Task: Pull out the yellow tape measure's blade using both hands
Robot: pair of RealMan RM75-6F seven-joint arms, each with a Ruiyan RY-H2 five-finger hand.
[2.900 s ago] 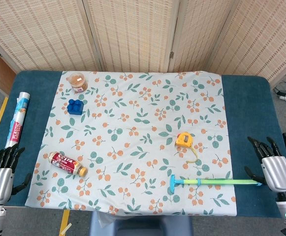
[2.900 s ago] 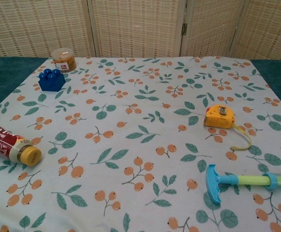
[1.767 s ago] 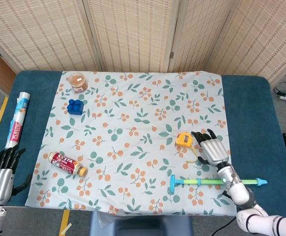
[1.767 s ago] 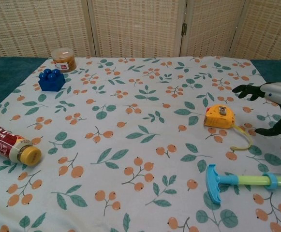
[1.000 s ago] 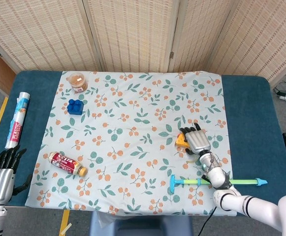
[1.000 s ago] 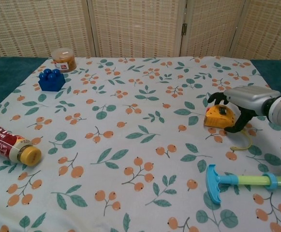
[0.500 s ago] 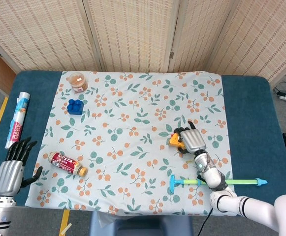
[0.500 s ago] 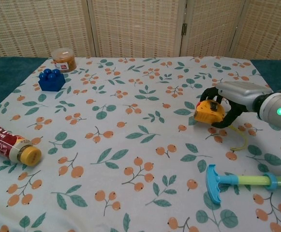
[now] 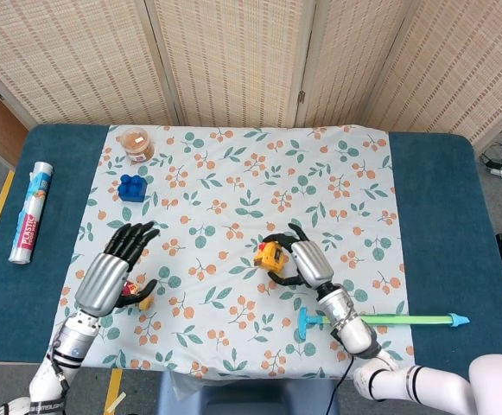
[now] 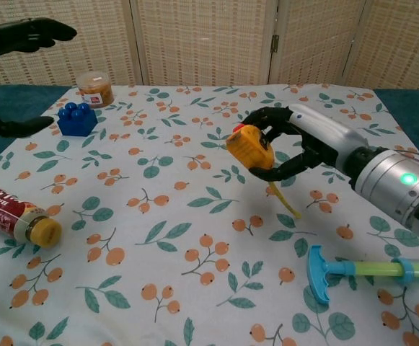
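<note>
My right hand [image 9: 302,259] [image 10: 296,140] grips the yellow tape measure [image 9: 270,256] [image 10: 249,147] and holds it lifted above the floral cloth, near the middle. A thin yellow strap [image 10: 284,198] hangs down from the case. No blade shows pulled out. My left hand [image 9: 112,268] [image 10: 18,36] hovers open over the left side of the cloth with fingers spread, well apart from the tape measure.
A red and white bottle [image 10: 14,216] lies at the front left, partly under my left hand in the head view. A blue block [image 9: 131,187] and a small jar [image 9: 136,143] sit at the back left. A teal-handled green tool [image 9: 376,320] lies front right. A rolled tube [image 9: 30,212] lies on the far left.
My right hand has lifted the tape measure off the cloth and carried it left toward the middle. My left hand has risen from the table's front left edge and moved in over the cloth.
</note>
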